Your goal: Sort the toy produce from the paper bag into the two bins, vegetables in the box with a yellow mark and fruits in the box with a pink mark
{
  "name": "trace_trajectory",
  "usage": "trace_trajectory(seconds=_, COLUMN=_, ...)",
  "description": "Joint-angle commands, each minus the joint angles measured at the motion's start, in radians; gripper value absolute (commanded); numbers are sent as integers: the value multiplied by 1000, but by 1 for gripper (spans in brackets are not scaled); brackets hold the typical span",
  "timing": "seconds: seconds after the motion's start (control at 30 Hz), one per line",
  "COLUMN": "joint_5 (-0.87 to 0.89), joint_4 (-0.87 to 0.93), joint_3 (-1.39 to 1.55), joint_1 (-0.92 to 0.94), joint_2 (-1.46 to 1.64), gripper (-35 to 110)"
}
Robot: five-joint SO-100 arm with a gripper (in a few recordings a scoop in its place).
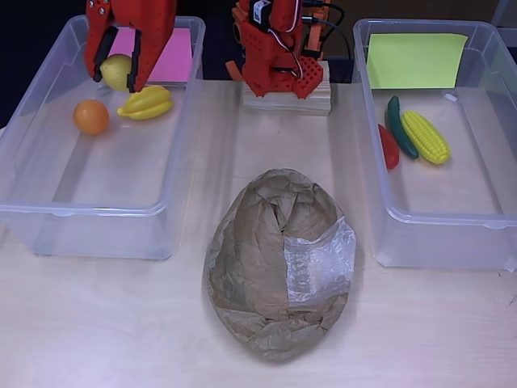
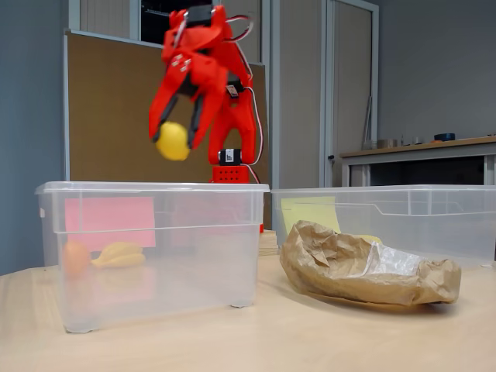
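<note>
lemon (image 2: 172,141) between fingers (image 2: 198,116), raised above pink-marked bin (image 2: 147,232)

Even, soft indoor light; faint shadows; claw (image 2: 180,133) motion-blurred in fixed view; overhead view sharp.

A wooden block (image 1: 287,99) sits on the light wooden table (image 1: 105,323).
</note>
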Motion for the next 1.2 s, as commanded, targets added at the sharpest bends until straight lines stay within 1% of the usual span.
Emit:
trace_trajectory(seconds=0.0, joint_5=43, joint_4=-106, joint_3=167, joint_1=115, joint_2=29, gripper=18)
trace_trajectory(seconds=0.23, joint_5=80, joint_4=-287, joint_3=324, joint_1=192, joint_2=-86, gripper=20)
trace_trajectory(seconds=0.33, joint_5=94, joint_4=-344, joint_3=367, joint_1=210, joint_2=-117, gripper=29)
trace_trajectory(seconds=0.5, joint_5=97, joint_4=-367, joint_3=385, joint_1=219, joint_2=-163, gripper=37)
trace_trajectory(seconds=0.67, joint_5=77, joint_4=-345, joint_3=387, joint_1=209, joint_2=-146, gripper=41)
trace_trajectory(seconds=0.77, joint_5=57, joint_4=-311, joint_3=376, joint_1=179, joint_2=-98, gripper=40)
trace_trajectory(seconds=0.93, joint_5=9, joint_4=-209, joint_3=301, joint_1=81, joint_2=14, gripper=33)
trace_trajectory(seconds=1.1, joint_5=-52, joint_4=-115, joint_3=198, joint_1=-98, joint_2=138, gripper=25)
trace_trajectory(seconds=1.17, joint_5=-81, joint_4=-106, joint_3=167, joint_1=-183, joint_2=193, gripper=19)
